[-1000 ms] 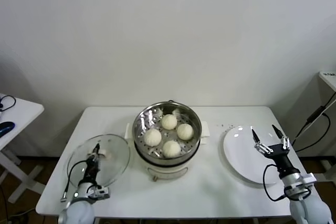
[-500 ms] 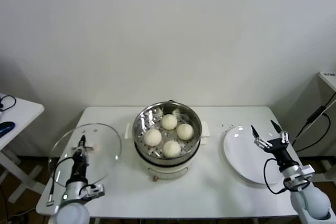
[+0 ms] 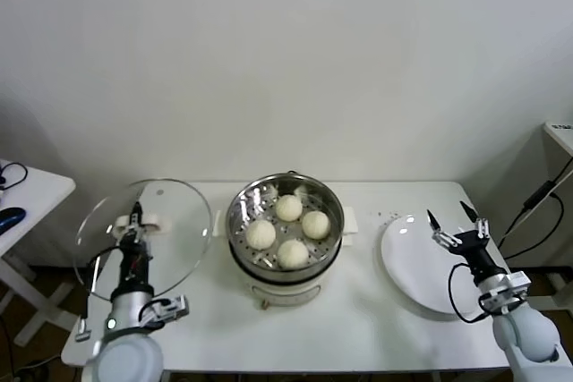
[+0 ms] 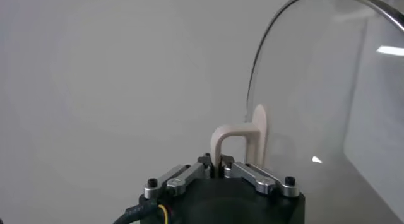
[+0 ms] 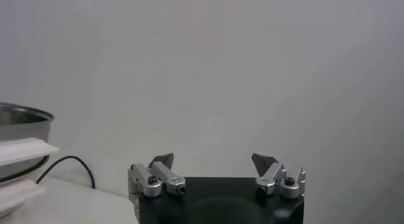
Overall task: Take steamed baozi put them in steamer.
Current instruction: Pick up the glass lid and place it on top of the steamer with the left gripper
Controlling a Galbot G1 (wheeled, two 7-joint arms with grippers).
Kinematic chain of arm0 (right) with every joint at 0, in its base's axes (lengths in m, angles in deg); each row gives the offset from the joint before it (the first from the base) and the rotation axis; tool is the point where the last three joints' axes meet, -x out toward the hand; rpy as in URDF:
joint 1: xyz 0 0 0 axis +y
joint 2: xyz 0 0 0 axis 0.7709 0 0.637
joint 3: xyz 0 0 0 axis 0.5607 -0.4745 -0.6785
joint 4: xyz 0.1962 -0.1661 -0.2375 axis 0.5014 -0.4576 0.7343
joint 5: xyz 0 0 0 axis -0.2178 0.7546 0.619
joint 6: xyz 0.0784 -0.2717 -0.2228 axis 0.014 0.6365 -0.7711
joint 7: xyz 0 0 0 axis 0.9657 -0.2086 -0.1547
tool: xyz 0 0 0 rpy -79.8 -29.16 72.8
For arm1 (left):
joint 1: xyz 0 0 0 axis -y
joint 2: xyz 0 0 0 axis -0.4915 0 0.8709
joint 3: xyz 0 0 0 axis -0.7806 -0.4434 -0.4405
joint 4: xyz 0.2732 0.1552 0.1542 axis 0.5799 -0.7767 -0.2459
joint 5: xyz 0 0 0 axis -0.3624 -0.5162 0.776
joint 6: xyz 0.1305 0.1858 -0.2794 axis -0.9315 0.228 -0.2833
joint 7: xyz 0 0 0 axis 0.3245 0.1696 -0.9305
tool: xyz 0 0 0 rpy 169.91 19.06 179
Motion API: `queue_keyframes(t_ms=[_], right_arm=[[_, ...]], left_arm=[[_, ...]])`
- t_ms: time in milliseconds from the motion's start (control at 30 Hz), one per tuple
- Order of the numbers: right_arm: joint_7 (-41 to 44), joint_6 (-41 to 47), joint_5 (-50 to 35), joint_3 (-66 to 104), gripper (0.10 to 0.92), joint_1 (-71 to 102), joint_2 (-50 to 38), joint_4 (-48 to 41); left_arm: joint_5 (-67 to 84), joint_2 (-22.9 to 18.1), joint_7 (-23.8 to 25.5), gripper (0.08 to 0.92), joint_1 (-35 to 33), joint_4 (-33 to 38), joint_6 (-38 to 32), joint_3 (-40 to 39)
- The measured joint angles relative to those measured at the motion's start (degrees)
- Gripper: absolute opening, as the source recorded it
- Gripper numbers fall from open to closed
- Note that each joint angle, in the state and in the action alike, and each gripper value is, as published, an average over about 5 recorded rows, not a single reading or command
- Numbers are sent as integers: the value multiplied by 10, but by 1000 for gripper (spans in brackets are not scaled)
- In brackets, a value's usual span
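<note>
Four cream-white baozi (image 3: 288, 207) lie on the perforated tray inside the steel steamer (image 3: 242, 207) at the table's middle. My left gripper (image 3: 136, 218) is shut on the white handle (image 4: 238, 140) of the round glass lid (image 3: 175, 221) and holds the lid tilted up above the table's left side, left of the steamer. My right gripper (image 3: 456, 225) is open and empty, raised over the white plate (image 3: 412, 266) at the right. The right wrist view shows its spread fingertips (image 5: 163, 161) against the bare wall.
The white table (image 3: 376, 328) carries the steamer's white base and handles (image 3: 349, 219). A second white table (image 3: 36, 190) with a dark object stands at far left. A black cable (image 3: 537, 212) hangs at the right edge. The steamer's rim shows in the right wrist view (image 5: 22, 115).
My left gripper has lifted the glass lid off the table and swung it up and to the left, tilting it upright. My right gripper has shifted slightly sideways over the plate.
</note>
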State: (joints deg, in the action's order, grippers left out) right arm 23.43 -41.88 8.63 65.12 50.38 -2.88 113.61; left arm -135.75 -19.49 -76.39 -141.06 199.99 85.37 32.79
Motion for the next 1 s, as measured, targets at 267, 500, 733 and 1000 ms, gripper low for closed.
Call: queue_keyframes(t_ms=[267, 500, 733, 1000], right_arm=[[0, 3, 16, 5, 823, -4, 14, -7], [2, 1, 28, 16, 823, -1, 29, -13], [5, 1, 34, 28, 823, 3, 40, -17], [2, 1, 29, 27, 823, -1, 36, -31]], left_arm=[[-20, -13, 29, 152, 31, 7, 38, -71], [-55, -33, 57, 152, 66, -8, 57, -137], [-87, -50, 87, 152, 97, -31, 65, -189], [-101, -56, 106, 152, 129, -62, 71, -227]])
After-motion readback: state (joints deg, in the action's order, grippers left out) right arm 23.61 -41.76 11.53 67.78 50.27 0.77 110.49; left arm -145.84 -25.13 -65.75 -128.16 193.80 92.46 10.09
